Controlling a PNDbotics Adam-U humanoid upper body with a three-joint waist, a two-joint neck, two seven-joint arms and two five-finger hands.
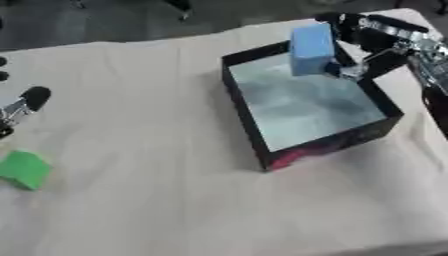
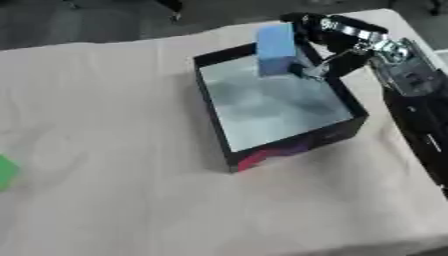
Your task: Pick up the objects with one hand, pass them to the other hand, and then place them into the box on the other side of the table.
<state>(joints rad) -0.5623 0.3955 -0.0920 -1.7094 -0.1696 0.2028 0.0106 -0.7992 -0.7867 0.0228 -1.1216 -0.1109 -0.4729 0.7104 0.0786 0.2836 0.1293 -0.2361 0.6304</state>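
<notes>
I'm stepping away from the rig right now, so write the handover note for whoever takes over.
Right hand: curled round the blue block, holding it over the far end of the black box.
Left hand: at the left edge, holding nothing; finger pose unclear.
Green block: on the cloth, near left.
Done: blue block carried to the box.
Left: release it inside; then pick up, pass and box the green block.

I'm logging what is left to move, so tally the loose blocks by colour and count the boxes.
Blue block: 1, held by the right hand over the box's far corner.
Green block: 1, on the cloth at the table's left edge, near the left hand.
Black box: 1, nothing seen lying inside.
Total: 3 things.
</notes>
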